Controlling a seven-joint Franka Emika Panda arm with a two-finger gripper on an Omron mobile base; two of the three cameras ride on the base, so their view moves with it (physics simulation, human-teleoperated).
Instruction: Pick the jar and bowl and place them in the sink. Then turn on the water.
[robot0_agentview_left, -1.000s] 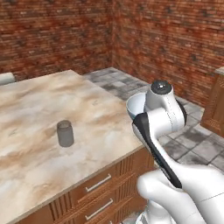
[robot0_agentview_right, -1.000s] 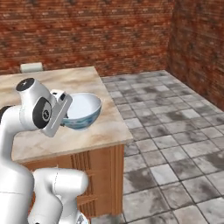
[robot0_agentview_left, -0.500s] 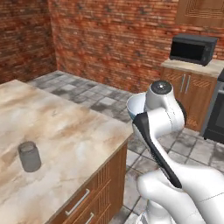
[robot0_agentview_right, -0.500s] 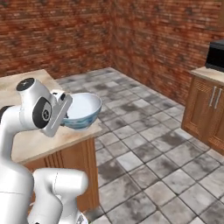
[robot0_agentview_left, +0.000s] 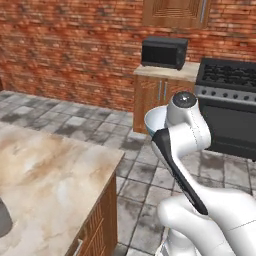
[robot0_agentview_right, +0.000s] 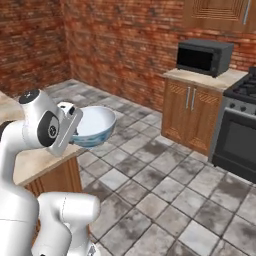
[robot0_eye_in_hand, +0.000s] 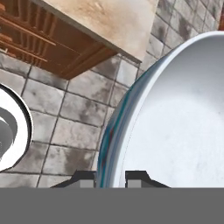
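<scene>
- Brick walls enclose the kitchen on all sides, above a floor of mottled grey stone tiles (robot0_agentview_right: 165, 190); against the far wall a wooden cabinet (robot0_agentview_right: 187, 117) carries a black microwave (robot0_agentview_right: 204, 57), and a dark stove (robot0_agentview_left: 227, 107) stands just beside that cabinet
- Upper wooden cupboards (robot0_agentview_left: 175, 12) hang on the brick above the microwave
- Nearer the robot, a marble-topped counter (robot0_agentview_left: 45, 185) with wooden drawer fronts fills the lower left of the left base view; at its very bottom-left edge a sliver of the grey jar (robot0_agentview_left: 3, 220) stands on the marble, mostly cut off by the frame
- The bowl (robot0_agentview_right: 95, 125), pale blue-white and glossy, is held up in the air at the end of the white arm, well above the floor tiles and just off the corner of the counter; it sits roughly level, its opening upward
- The gripper (robot0_eye_in_hand: 110, 177) is pinched tight on the bowl's rim; in the hand view one dark fingertip sits outside the wall and the other inside, with the blue-tinged rim running between them
- From the left base view, part of the bowl's rim shows behind the arm's upper joint
- The hand view looks down past the bowl at the counter corner and the tiles below
</scene>
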